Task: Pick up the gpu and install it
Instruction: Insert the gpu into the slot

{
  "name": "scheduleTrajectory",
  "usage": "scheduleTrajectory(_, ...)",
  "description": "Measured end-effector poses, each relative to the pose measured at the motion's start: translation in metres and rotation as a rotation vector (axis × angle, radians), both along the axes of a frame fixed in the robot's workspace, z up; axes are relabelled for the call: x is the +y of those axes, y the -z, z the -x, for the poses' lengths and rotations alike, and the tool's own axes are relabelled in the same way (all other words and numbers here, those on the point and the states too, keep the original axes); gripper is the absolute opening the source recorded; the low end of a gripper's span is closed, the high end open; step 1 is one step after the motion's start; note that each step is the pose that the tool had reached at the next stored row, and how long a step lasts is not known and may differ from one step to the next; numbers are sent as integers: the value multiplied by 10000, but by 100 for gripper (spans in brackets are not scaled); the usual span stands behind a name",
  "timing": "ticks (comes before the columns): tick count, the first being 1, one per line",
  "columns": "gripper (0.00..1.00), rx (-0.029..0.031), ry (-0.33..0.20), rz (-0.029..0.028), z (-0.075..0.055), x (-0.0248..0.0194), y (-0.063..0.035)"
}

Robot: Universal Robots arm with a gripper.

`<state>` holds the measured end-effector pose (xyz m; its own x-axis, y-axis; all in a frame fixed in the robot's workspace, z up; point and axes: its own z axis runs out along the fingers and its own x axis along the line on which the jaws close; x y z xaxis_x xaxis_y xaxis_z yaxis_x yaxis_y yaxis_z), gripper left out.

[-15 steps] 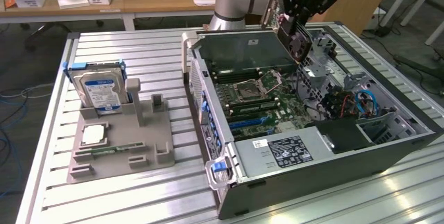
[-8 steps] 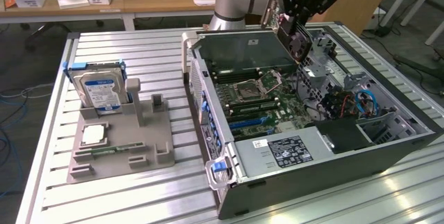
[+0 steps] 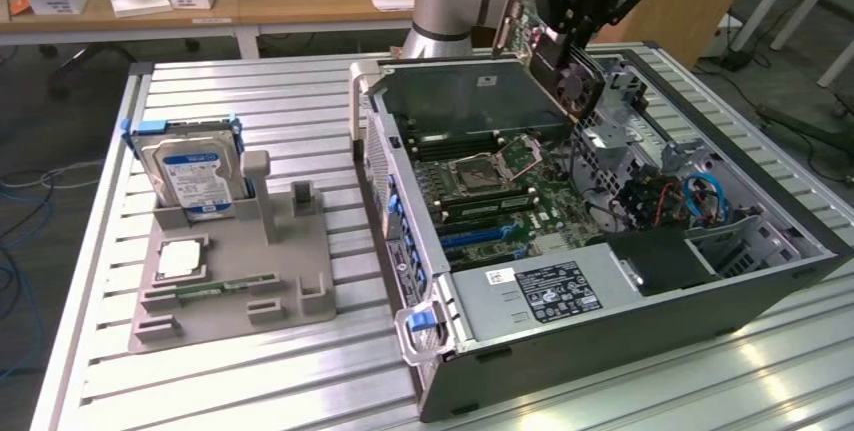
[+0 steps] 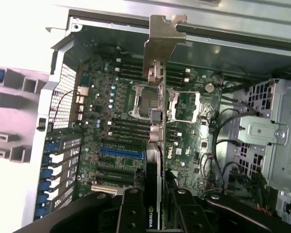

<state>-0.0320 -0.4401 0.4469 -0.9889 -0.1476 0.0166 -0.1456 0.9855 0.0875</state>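
A slatted metal tabletop [image 3: 267, 101] carries two things. An open computer case [image 3: 641, 336] lies on its side toward the exterior view's right. A grey moulded parts holder [image 3: 287, 251] sits flat on the slats just beside it, toward the exterior view's left, not touching it.

Robotics lab: slotted aluminium bench [image 3: 267, 91], open PC case [image 3: 627, 316], wooden desks [image 3: 307, 1]

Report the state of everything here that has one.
gpu, held above the case, not seated.
hand, shut on gpu.
case, on its side, open.
hard drive, upright in holder.
RAM stick, on its long edge in holder.
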Motion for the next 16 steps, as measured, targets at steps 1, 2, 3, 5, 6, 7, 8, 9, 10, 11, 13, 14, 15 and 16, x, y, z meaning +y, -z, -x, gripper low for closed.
scheduleTrajectory(1,27,0,-160,0,0,0,1)
scheduleTrajectory(2,27,0,-313,0,0,0,1)
scheduleTrajectory(3,27,0,-455,1,0,0,1)
scheduleTrajectory(5,27,0,-749,0,0,0,3)
scheduleTrajectory(6,27,0,-900,0,0,0,3)
scheduleTrajectory(7,27,0,-1061,0,0,0,3)
scheduleTrajectory(8,27,0,-1222,1,0,0,4)
scheduleTrajectory(9,27,0,-1381,0,0,0,4)
scheduleTrajectory(10,27,0,-1538,1,0,0,5)
scheduleTrajectory(11,27,0,-1685,1,0,0,5)
scheduleTrajectory(13,27,0,-1969,1,1,0,6)
scheduleTrajectory(14,27,0,-2108,0,2,0,6)
scheduleTrajectory(15,27,0,-2252,0,2,0,7)
scheduleTrajectory(16,27,0,-2403,0,3,0,8)
